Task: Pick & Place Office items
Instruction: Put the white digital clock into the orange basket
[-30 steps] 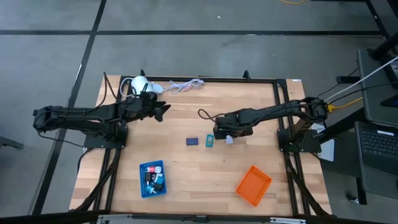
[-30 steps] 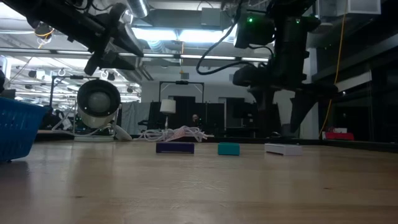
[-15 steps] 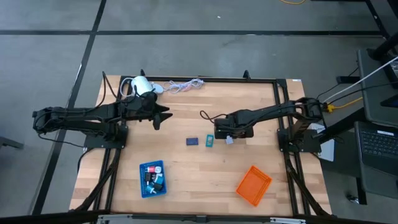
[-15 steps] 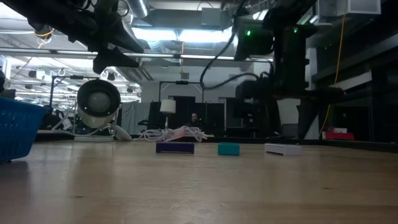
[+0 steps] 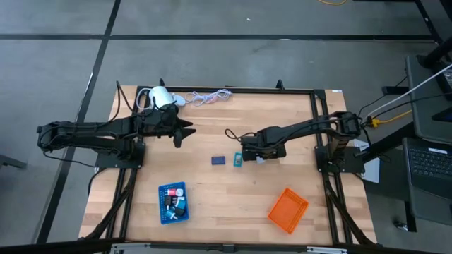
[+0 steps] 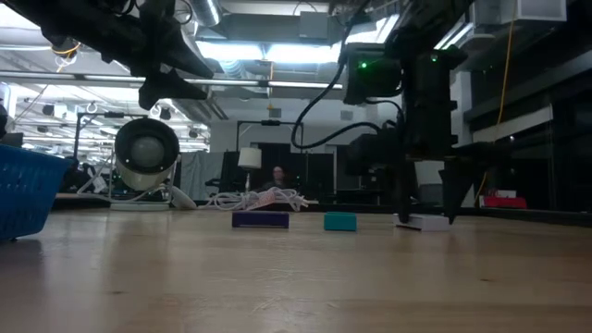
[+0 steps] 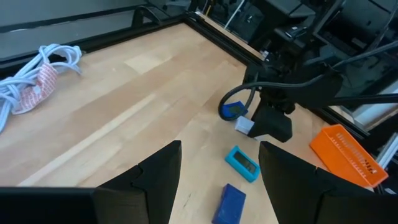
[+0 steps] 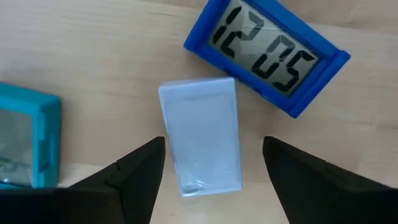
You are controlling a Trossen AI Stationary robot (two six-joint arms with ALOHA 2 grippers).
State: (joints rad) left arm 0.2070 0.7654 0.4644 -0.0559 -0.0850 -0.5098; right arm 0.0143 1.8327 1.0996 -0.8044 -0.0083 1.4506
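Over white piece [image 8: 202, 134], right gripper [image 8: 208, 163] (now lower)

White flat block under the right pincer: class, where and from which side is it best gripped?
Grip the white block across its two long edges, coming straight down. It lies flat, and the open right pincer already straddles it, probably clear of the blue clock.

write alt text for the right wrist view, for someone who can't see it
The right gripper hangs open over a small white rectangular piece lying on the wooden table, one dark finger on each side. A blue digital clock reading 12:05 and a teal piece lie beside it.
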